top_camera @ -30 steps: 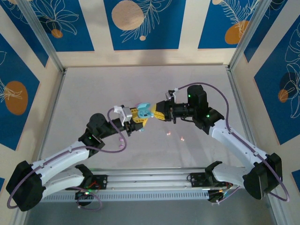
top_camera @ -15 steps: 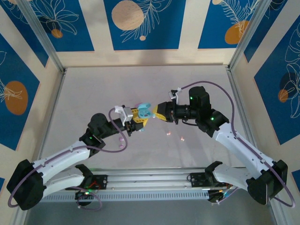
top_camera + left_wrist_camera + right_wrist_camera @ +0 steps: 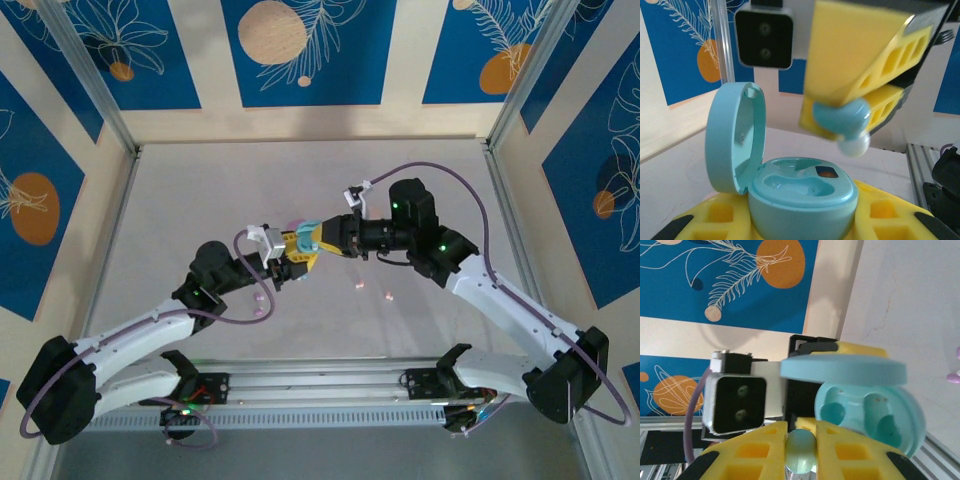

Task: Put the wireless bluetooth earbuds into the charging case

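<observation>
A light blue charging case (image 3: 306, 236) is held above the table with its lid (image 3: 733, 136) open, and my left gripper (image 3: 291, 250) is shut on its base (image 3: 802, 195). Both sockets of the case (image 3: 871, 418) are empty. My right gripper (image 3: 323, 238) is shut on a light blue earbud (image 3: 801, 450), pinched between its yellow fingers (image 3: 754, 450). In the left wrist view that earbud (image 3: 840, 117) hangs just above the case's right side, white tip down, not touching it. My left gripper's yellow fingers (image 3: 715, 216) flank the base.
Two lilac-pink earbuds (image 3: 259, 303) lie on the table under the left arm, and lilac-pink buds (image 3: 955, 377) also show at the right wrist view's edge. Two peach earbuds (image 3: 358, 289) (image 3: 388, 296) lie right of centre. Metal frame posts and patterned walls ring the table.
My right gripper has moved left with the earbud, closing the gap until it is over the open case. The left gripper with the case has barely shifted.
</observation>
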Tool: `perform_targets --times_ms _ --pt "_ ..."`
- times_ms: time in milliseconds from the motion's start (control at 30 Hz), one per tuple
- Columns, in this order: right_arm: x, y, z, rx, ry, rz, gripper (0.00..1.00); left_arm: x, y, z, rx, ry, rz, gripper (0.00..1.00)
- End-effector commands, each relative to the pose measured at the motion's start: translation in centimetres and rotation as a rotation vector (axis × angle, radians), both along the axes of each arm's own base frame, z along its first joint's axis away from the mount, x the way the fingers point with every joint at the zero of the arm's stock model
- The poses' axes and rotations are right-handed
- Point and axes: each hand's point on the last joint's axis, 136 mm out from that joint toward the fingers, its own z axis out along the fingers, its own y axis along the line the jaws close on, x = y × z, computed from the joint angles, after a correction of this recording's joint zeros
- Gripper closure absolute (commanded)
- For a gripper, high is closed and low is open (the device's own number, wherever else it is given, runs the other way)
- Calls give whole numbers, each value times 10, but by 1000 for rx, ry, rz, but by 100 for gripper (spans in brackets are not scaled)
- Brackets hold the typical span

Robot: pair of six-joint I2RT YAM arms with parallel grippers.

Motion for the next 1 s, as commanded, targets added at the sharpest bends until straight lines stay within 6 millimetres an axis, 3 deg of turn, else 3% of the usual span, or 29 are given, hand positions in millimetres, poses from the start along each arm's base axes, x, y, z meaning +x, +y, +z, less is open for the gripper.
perform_targets --times_ms 0,333,967 --pt "3 5 10 1 -58 7 79 -9 -4 13 -49 -31 -51 75" --pt "4 15 10 9 -59 31 80 -10 -8 16 -77 -30 -73 74" --pt "1 7 -17 -192 -84 -10 77 -10 -5 34 -140 -50 -63 74"
